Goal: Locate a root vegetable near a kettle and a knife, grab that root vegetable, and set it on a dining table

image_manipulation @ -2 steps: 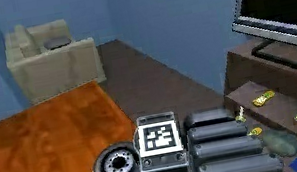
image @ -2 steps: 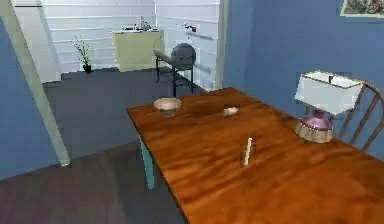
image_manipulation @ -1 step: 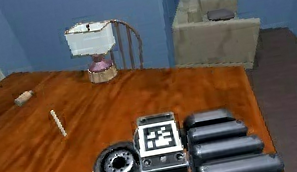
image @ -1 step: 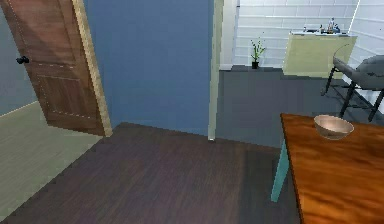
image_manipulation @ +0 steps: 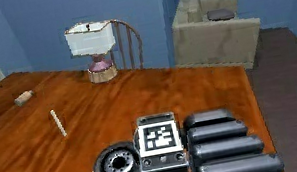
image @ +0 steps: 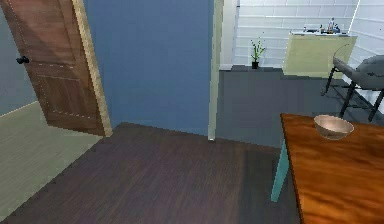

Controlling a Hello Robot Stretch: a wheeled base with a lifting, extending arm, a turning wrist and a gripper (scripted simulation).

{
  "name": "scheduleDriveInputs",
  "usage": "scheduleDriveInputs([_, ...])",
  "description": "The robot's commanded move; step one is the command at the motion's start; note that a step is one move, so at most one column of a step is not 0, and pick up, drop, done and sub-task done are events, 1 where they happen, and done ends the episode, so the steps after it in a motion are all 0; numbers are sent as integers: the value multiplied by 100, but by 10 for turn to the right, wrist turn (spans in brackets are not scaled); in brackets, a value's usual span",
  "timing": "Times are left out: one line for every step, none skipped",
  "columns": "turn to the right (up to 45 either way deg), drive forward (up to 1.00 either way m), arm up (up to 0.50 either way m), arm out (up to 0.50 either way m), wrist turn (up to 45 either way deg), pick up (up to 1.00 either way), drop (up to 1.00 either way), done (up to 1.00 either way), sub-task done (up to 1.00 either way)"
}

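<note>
A brown wooden dining table (image_manipulation: 169, 96) spans the arm side view. Its corner, on a teal leg, lies at the forward view's right (image: 345, 175). The arm's dark bar with a white marked square (image_manipulation: 159, 139) rises from the bottom edge. Left of it sits the gripper's round dark body (image_manipulation: 121, 170), low over the table's near part. I cannot make out its far end, so I cannot tell whether it holds anything. A beige counter (image: 318, 52) with small items on top stands far off through a doorway.
On the table stand a lamp (image_manipulation: 91, 45), a small pale object (image_manipulation: 24, 97), a thin stick (image_manipulation: 58, 122) and a bowl (image: 333, 126). A wooden chair (image_manipulation: 128, 39) and a beige armchair (image_manipulation: 215, 27) stand behind. A brown door (image: 55, 60), a blue wall (image: 150, 60), a potted plant (image: 257, 50) and a dark chair (image: 358, 82) lie ahead.
</note>
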Motion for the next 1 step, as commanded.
scheduleDriveInputs([0,0,0,48,0,0,0,0,0])
